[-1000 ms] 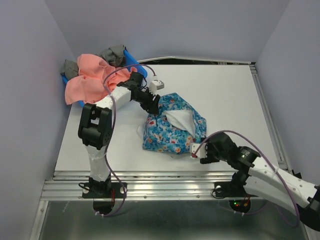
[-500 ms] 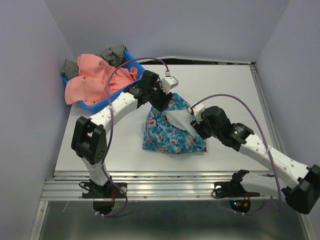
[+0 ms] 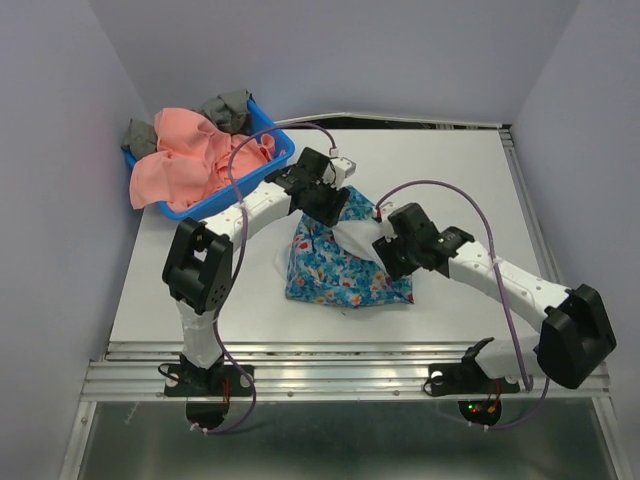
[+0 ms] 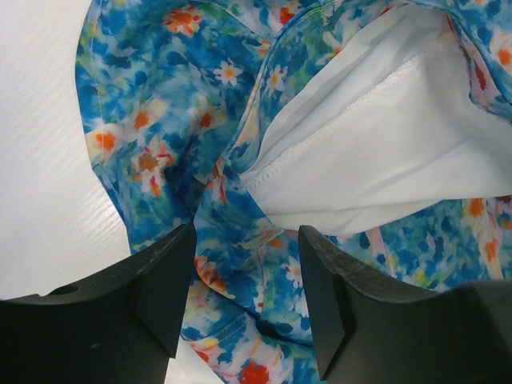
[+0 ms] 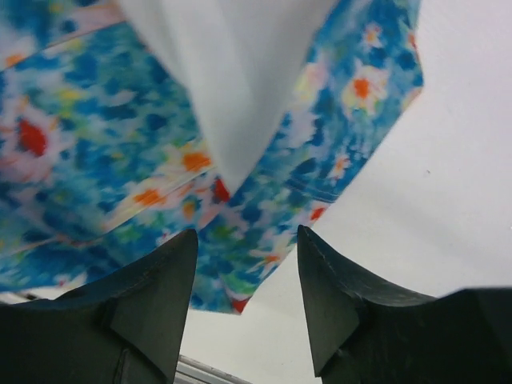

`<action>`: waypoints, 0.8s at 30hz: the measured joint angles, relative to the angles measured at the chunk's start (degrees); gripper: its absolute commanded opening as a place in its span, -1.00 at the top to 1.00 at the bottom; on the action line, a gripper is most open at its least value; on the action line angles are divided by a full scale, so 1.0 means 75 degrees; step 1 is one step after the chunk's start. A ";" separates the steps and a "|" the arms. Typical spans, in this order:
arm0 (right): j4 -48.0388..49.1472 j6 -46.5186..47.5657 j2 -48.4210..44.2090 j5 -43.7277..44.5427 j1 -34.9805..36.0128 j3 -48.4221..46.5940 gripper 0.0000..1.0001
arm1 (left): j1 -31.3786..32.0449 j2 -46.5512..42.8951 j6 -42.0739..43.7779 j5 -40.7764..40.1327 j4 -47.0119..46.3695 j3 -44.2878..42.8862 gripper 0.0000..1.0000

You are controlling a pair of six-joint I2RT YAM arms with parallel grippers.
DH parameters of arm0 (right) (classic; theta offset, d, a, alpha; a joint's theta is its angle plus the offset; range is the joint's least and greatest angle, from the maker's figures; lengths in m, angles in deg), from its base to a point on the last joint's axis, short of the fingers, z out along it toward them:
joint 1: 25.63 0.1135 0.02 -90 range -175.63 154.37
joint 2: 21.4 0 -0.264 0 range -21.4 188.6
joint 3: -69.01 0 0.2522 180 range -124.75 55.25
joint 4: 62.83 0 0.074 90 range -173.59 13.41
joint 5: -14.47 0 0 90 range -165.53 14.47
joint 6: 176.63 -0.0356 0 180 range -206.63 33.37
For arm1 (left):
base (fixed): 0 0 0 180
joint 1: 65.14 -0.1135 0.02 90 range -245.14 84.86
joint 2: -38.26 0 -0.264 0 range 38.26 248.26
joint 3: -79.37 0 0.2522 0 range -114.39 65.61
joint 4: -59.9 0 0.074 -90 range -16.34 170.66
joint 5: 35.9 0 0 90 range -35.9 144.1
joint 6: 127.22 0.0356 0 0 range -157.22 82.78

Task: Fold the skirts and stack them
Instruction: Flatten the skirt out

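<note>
Loosely bunched blue floral skirt (image 3: pixel 335 276)

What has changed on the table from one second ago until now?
The right end effector swung from the near right corner of the blue floral skirt to over its middle, beside the white lining. The left end effector moved a little to the right along the skirt's far edge. Both are open over the cloth; neither has taken hold. The floral skirt, the pink skirt and the blue basket stayed in place.
</note>
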 measured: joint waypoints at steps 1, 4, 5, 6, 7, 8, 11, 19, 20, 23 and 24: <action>0.0006 -0.0099 0.0175 0.0044 -0.0175 -0.0029 -0.12 | 0.0015 0.0000 -0.0035 0.0000 0.0003 0.0000 -0.33; 0.0012 -0.0411 0.0796 0.0221 -0.0799 -0.0187 -0.10 | 0.0050 0.0035 -0.0137 -0.0012 0.0003 0.0000 -0.33; 0.0012 -0.0510 0.0973 0.0248 -0.0982 -0.0233 -0.10 | 0.0064 0.0058 -0.0178 -0.0055 0.0006 -0.0009 -0.33; 0.0012 -0.0627 0.1105 0.0251 -0.1122 -0.0265 -0.09 | 0.0076 0.0082 -0.0198 -0.0096 0.0003 -0.0020 -0.33; 0.0003 -0.0711 0.1163 0.0251 -0.1177 -0.0286 -0.09 | 0.0093 0.0111 -0.0227 -0.0146 0.0003 -0.0032 -0.32; 0.0003 -0.0807 0.1189 0.0221 -0.1198 -0.0303 -0.08 | 0.0114 0.0163 -0.0259 -0.0216 0.0009 -0.0055 -0.32; 0.0006 -0.1040 0.1230 0.0096 -0.1195 -0.0446 -0.07 | 0.0125 0.0335 -0.0329 -0.0443 -0.0006 -0.0140 -0.29; -0.0087 -0.1705 0.1626 -0.0160 -0.1172 -0.1524 -0.11 | 0.0128 0.0554 -0.0513 -0.0793 -0.0055 -0.0163 -0.30; -0.0070 -0.1737 0.1664 -0.0163 -0.1172 -0.1635 -0.12 | 0.0128 0.0554 -0.0554 -0.0804 -0.0096 -0.0163 -0.30; -0.0003 -0.1754 0.1886 -0.0122 -0.1172 -0.1784 -0.11 | 0.0131 0.0554 -0.0629 -0.0819 -0.0122 -0.0163 -0.31; -0.0029 -0.1751 0.1993 -0.0111 -0.1172 -0.1784 -0.11 | 0.0131 0.0554 -0.0647 -0.0822 -0.0125 -0.0163 -0.32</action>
